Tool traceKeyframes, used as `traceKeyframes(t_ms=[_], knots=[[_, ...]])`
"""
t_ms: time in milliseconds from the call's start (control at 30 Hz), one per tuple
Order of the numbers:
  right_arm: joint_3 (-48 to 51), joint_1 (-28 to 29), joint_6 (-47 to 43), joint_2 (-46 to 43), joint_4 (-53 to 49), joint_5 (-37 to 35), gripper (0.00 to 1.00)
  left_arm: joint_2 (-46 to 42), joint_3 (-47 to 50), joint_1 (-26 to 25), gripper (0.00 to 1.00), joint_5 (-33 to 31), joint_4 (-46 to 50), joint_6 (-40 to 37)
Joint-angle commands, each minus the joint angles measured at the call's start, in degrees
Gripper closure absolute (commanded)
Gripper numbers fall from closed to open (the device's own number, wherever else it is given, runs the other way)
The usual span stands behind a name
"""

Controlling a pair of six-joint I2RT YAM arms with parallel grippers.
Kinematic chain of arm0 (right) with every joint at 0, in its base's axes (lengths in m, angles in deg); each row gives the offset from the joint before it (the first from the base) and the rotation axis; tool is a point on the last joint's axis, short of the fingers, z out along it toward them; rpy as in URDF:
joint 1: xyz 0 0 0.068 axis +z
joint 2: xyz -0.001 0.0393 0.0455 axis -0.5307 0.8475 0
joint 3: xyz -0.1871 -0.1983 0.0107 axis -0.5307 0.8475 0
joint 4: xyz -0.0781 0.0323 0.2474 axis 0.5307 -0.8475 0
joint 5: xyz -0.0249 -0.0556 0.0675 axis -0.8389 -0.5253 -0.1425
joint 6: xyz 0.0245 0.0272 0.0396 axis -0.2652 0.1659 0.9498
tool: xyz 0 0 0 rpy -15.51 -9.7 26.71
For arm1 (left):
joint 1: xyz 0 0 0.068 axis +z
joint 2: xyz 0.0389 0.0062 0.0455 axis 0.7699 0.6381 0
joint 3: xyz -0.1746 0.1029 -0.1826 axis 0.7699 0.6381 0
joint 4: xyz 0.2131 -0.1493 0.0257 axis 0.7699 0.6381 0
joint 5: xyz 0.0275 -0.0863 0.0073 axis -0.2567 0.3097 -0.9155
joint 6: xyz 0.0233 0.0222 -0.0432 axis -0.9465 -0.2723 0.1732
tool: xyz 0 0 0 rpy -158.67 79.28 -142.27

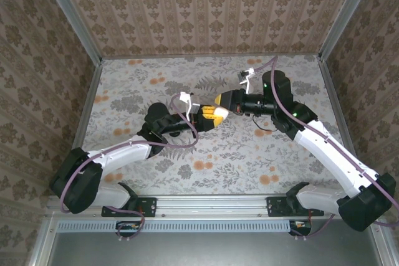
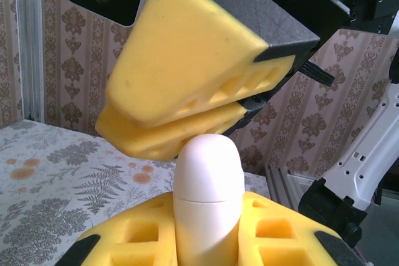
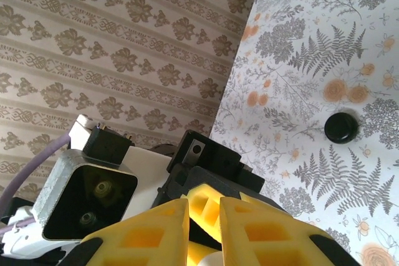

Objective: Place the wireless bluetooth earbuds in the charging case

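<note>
Floral tabletop point(image 1: 124, 85), patterned walls point(image 1: 206, 10) on three sides. Over the tabletop's middle, left end effector point(image 1: 203, 114) and right end effector point(image 1: 219, 114) tip to tip, yellow pads together; touching or apart, unclear. Left arm point(image 1: 118, 151) in from the tabletop's near-left corner, right arm point(image 1: 324, 141) from its near-right corner.

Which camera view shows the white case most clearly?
Left wrist view: the white case is close and sharp between the fingers of the left hand, seam visible. Top external: too small to tell. Right wrist: cannot tell, fingers of the right hand block it.
</note>
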Motion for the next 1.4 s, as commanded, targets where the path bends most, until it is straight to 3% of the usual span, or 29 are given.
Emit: traceKeyframes(t_ms=[0, 100, 200, 300, 467, 600, 900, 1367], knots=[[0.07, 2.49, -2.59, -1.26, -6.42, 3.33, 0.8, 0.6, -2.52, 1.1, 1.0, -6.47, -0.03, 2.65], [0.55, 2.49, -3.94, -1.51, -7.76, 1.01, 0.8, 0.55, -2.73, 1.51, 1.0, -6.72, 1.57, 4.1], [-0.3, 2.36, -5.91, -3.43, -9.24, -3.95, 0.67, 0.45, -2.98, 1.99, 1.0, -9.51, 5.93, 3.88], [-2.46, 1.92, -10.06, -6.71, -13.77, -13.35, 0.55, -0.04, -2.13, 2.31, 1.0, -12.98, 10.81, 3.27], [-1.28, 0.59, -14.63, -12.5, -19.54, -30.4, 0.42, 0.03, -2.23, 2.4, 1.0, -22.34, 22.83, -0.84], [3.1, -0.14, -17.1, -15.93, -19.96, -37.88, 0.35, 2.54, -4.58, 2.4, 1.0, -27.5, 32.16, -2.53], [10.02, -0.98, -18.84, -15.33, -18.45, -40.25, 0.27, 9.78, -3.99, 2.97, 0.96, -35.3, 42.31, 0.0], [12.54, -1.64, -18.55, -12.92, -15.92, -39.0, 0.24, 15.97, -4.36, 6.41, 0.89, -37.13, 49.5, 0.83]])
